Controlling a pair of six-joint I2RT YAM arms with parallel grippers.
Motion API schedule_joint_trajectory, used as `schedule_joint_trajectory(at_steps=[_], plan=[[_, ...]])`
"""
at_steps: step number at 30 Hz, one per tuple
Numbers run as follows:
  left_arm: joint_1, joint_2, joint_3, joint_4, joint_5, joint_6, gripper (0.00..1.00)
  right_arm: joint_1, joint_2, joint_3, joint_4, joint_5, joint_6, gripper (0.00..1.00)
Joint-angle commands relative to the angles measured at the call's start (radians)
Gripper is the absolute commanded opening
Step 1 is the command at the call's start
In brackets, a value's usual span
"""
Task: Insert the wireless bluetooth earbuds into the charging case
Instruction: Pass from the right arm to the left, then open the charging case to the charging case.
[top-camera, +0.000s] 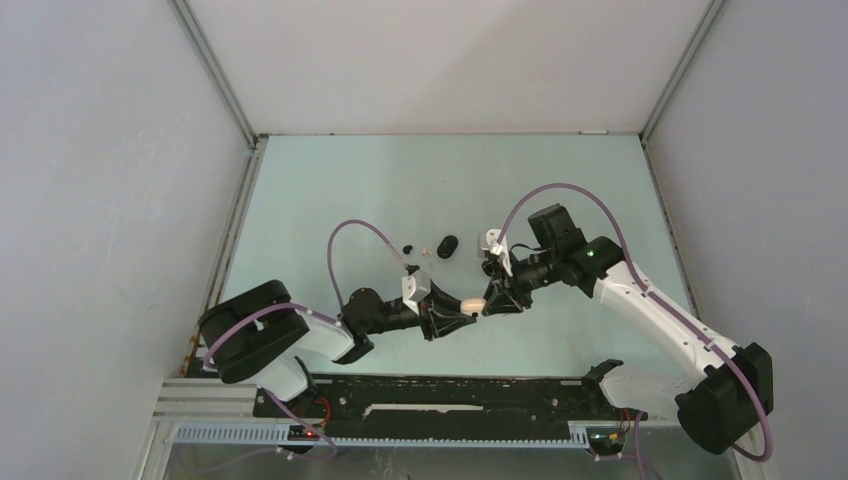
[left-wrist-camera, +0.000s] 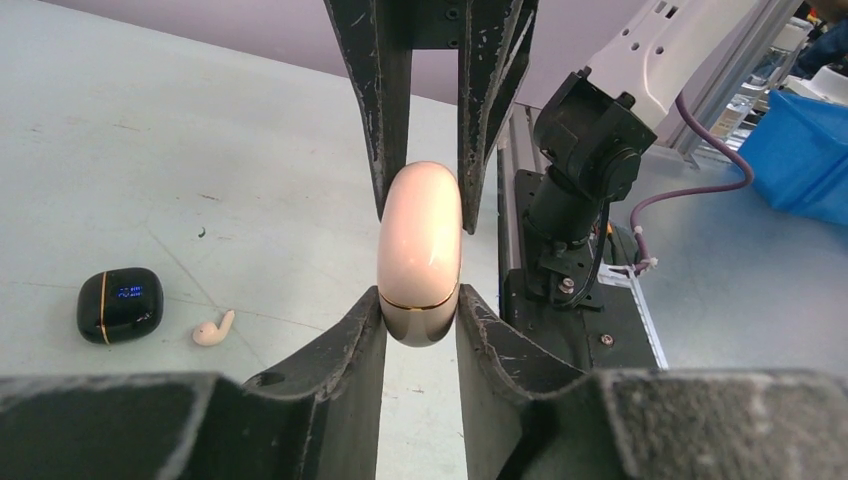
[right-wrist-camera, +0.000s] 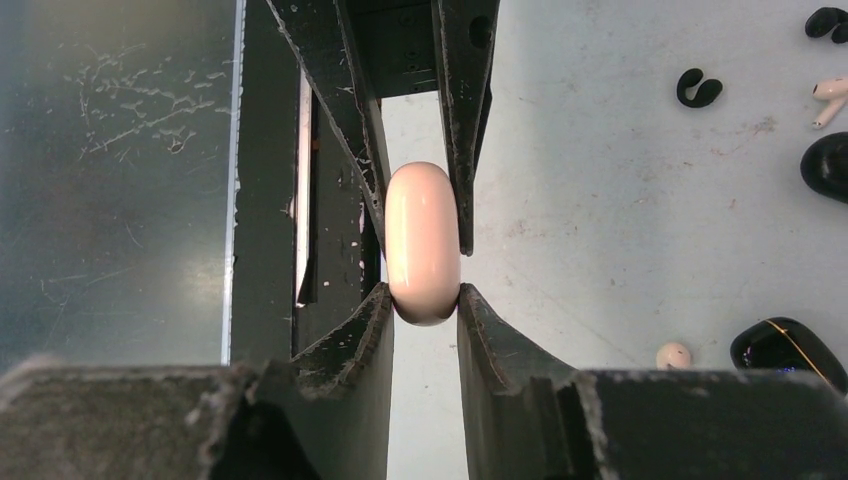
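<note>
The left claw (left-wrist-camera: 421, 300) and the right claw (right-wrist-camera: 423, 292) both clamp the pale pink charging case (top-camera: 473, 302) from opposite ends toward the counter's (top-camera: 350, 180) near edge, while a whitish earbud (left-wrist-camera: 212, 329) and a black earbud (right-wrist-camera: 698, 88) lie loose mid-counter near a black case (left-wrist-camera: 120, 304).

Pale green table (top-camera: 400, 180) between white walls (top-camera: 100, 150)

- I'm looking at a pale green table (top-camera: 400, 180)
- black case (left-wrist-camera: 120, 304) on it, whitish earbud (left-wrist-camera: 212, 328) just beside
- black earbud (right-wrist-camera: 698, 88) lying further off
</note>
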Motion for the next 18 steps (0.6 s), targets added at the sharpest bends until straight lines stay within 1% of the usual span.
schedule_joint_trajectory(at_steps=[1,3,4,6,7,10,11,14,15,18], plan=[[0.003,0.013,0.032,0.036,0.009,-0.010,0.33,-0.002,-0.021,0.044,0.004,-0.038,-0.006,0.11],[0.003,0.013,0.031,0.036,0.008,-0.009,0.30,-0.002,-0.020,0.043,0.003,-0.040,-0.008,0.11],[0.002,0.011,0.031,0.037,0.008,-0.009,0.30,-0.002,-0.019,0.041,0.005,-0.040,-0.008,0.10],[0.003,0.010,0.031,0.036,0.008,-0.011,0.33,0.002,-0.021,0.034,0.012,-0.035,-0.006,0.11],[0.003,0.010,0.031,0.037,0.007,-0.012,0.33,0.005,-0.022,0.032,0.015,-0.032,-0.006,0.11],[0.003,0.011,0.032,0.036,0.013,-0.012,0.24,0.011,-0.022,0.027,0.016,-0.026,-0.012,0.13],[0.003,0.012,0.034,0.037,0.015,-0.012,0.20,0.015,-0.020,0.026,0.017,-0.021,-0.012,0.16],[0.003,0.019,0.038,0.037,0.021,-0.009,0.05,0.019,-0.011,0.025,0.022,-0.027,0.006,0.36],[0.003,0.021,0.038,0.036,0.022,-0.005,0.01,0.019,-0.008,0.025,0.028,-0.031,0.021,0.42],[0.001,0.016,0.033,0.036,0.025,0.010,0.00,0.016,0.013,0.025,0.051,-0.050,0.079,0.54]])
